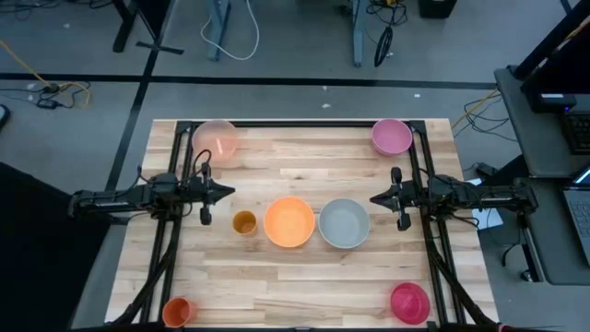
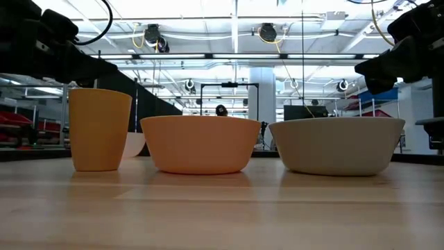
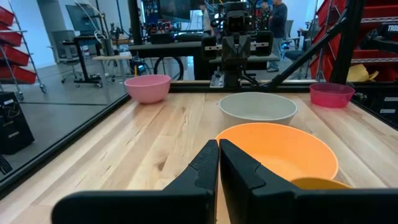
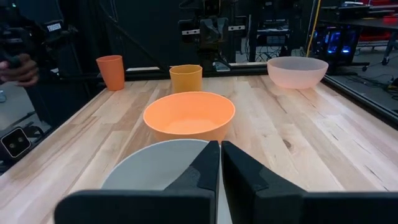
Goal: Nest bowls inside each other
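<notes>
I see both pincers clenched empty, left pincer [image 1: 228, 193] and right pincer [image 1: 374, 197] flanking the mid-frame orange bowl [image 1: 289, 222] and grey bowl [image 1: 344, 223] (nothing nested yet).

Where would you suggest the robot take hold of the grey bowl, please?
On the rim of the grey bowl, one finger inside and one outside. It stands upright and open, too wide to span. I would come from above on the side facing the right pincer, away from the nearby orange bowl.
</notes>
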You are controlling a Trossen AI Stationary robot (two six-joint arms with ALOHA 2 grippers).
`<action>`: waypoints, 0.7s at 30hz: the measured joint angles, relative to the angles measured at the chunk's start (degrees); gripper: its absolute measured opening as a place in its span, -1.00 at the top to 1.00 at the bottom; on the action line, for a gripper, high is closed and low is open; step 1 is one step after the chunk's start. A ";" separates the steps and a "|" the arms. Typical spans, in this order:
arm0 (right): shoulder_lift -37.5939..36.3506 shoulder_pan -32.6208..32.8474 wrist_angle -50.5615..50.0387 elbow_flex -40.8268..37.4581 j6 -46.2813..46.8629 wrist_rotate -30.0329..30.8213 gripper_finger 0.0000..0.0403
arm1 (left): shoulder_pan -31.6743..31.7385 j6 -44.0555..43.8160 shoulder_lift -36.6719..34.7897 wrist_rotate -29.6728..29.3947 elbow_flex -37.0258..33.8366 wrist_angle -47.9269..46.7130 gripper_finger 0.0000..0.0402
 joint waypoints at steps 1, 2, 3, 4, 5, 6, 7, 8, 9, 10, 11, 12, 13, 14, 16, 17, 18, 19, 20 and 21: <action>0.00 0.01 0.00 -0.01 0.00 0.01 1.00 | 0.00 0.03 0.00 0.01 0.01 0.00 1.00; 0.00 0.01 0.00 0.00 0.00 0.00 1.00 | 0.00 0.01 -0.01 0.00 0.00 -0.02 1.00; -0.02 0.01 0.00 0.00 0.00 0.00 1.00 | 0.00 0.01 0.00 0.00 0.00 0.00 1.00; -0.02 0.00 0.00 0.00 0.00 0.01 1.00 | 0.00 0.01 -0.01 0.00 0.00 -0.02 1.00; 0.01 0.01 0.00 0.00 0.00 0.01 1.00 | 0.00 0.03 0.01 0.02 0.02 0.00 1.00; 0.01 0.01 -0.01 -0.01 0.00 0.00 1.00 | 0.00 0.03 0.01 0.00 0.00 -0.02 1.00; -0.01 0.01 -0.02 -0.02 0.00 0.01 1.00 | 0.00 0.18 -0.01 0.00 0.00 -0.02 1.00; 0.00 0.01 -0.02 -0.02 0.00 0.01 1.00 | 0.00 0.52 0.00 0.00 0.00 -0.02 1.00; -0.01 0.00 -0.02 -0.01 0.00 0.00 1.00 | 0.00 1.03 -0.01 0.00 0.02 -0.02 1.00; 0.00 -0.01 -0.02 -0.01 0.00 -0.01 1.00 | 0.00 1.63 -0.01 0.00 0.01 -0.02 1.00; -0.01 0.00 -0.02 -0.01 0.00 0.01 1.00 | 0.00 1.84 0.00 0.00 0.01 -0.02 1.00; -0.01 0.01 -0.02 0.00 0.00 0.00 1.00 | 0.00 1.85 -0.01 -0.04 0.01 -0.02 1.00; -0.02 -0.02 -0.02 0.00 0.00 0.01 1.00 | 0.00 1.84 0.00 -0.35 0.01 -0.03 1.00; 0.01 0.01 -0.02 0.00 0.00 0.01 1.00 | 0.00 1.77 -0.01 -0.88 0.02 -0.07 1.00; 0.00 -0.01 -0.02 0.00 0.00 0.01 1.00 | 0.02 1.58 -0.01 -1.38 0.02 -0.10 1.00; -0.01 0.00 -0.02 0.00 0.00 0.00 1.00 | 0.02 1.58 0.00 -1.45 0.01 -0.10 1.00; 0.00 0.01 -0.02 -0.01 -0.01 0.00 1.00 | 0.00 1.58 -0.01 -1.49 0.02 -0.10 1.00; -0.01 -0.01 -0.02 -0.01 -0.19 0.00 1.00 | 0.00 1.58 -0.01 -1.54 0.02 -0.10 1.00; 0.00 0.01 -0.02 -0.02 -0.52 0.01 1.00 | 0.00 1.56 0.01 -1.60 0.02 -0.11 1.00; 0.01 0.01 -0.02 -0.02 -0.94 0.01 1.00 | 0.00 1.56 -0.01 -1.62 0.02 -0.13 1.00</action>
